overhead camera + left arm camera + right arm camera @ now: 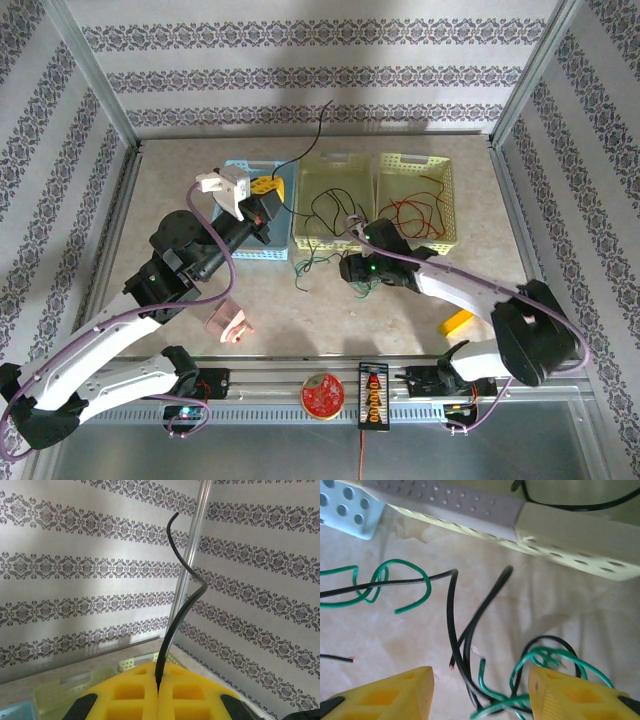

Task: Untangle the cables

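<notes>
Left tool (pixel 159 692), clamped on a black cable (pixel 186 602), holds it aloft at eleven o'clock. Right tool (pixel 480 680) hangs half open, empty, over the green-and-black cables (pixel 540 655) on the desk (pixel 570 610). Pulling could cinch that knot.

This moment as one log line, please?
left end effector: shut on black cable | right end effector: open above tangled cables
</notes>
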Action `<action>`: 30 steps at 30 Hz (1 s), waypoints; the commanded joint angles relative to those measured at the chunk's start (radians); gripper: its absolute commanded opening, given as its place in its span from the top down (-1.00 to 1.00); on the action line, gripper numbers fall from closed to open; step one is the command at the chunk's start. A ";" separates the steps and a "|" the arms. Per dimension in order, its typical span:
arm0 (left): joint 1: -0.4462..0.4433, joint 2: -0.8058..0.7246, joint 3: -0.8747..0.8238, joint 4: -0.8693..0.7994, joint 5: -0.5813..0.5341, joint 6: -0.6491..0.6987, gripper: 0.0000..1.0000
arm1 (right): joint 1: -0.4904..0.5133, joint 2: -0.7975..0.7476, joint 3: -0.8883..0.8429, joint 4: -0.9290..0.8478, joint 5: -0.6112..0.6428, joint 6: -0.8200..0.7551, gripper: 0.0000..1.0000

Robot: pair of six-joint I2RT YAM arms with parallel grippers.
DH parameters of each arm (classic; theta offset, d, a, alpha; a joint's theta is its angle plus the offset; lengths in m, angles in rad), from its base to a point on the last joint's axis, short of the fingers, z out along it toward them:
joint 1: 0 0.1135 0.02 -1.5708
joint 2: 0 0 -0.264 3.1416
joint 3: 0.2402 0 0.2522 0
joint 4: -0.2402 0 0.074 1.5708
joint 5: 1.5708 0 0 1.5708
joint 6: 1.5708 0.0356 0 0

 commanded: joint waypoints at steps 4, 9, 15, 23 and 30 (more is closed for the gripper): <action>0.008 -0.021 0.022 -0.005 0.008 -0.011 1.00 | 0.039 0.143 0.090 -0.036 0.072 0.004 0.39; 0.008 -0.103 0.040 -0.024 -0.083 0.036 1.00 | 0.024 0.138 0.040 -0.064 0.196 0.062 0.95; 0.008 -0.181 0.084 -0.143 -0.299 0.107 1.00 | -0.058 0.087 -0.066 -0.068 0.213 0.148 0.99; 0.008 -0.227 0.104 -0.204 -0.430 0.147 1.00 | -0.159 0.038 -0.123 -0.039 0.142 0.187 0.99; 0.008 -0.081 0.208 -0.256 -0.192 0.140 1.00 | -0.159 0.015 -0.134 -0.007 0.105 0.183 0.96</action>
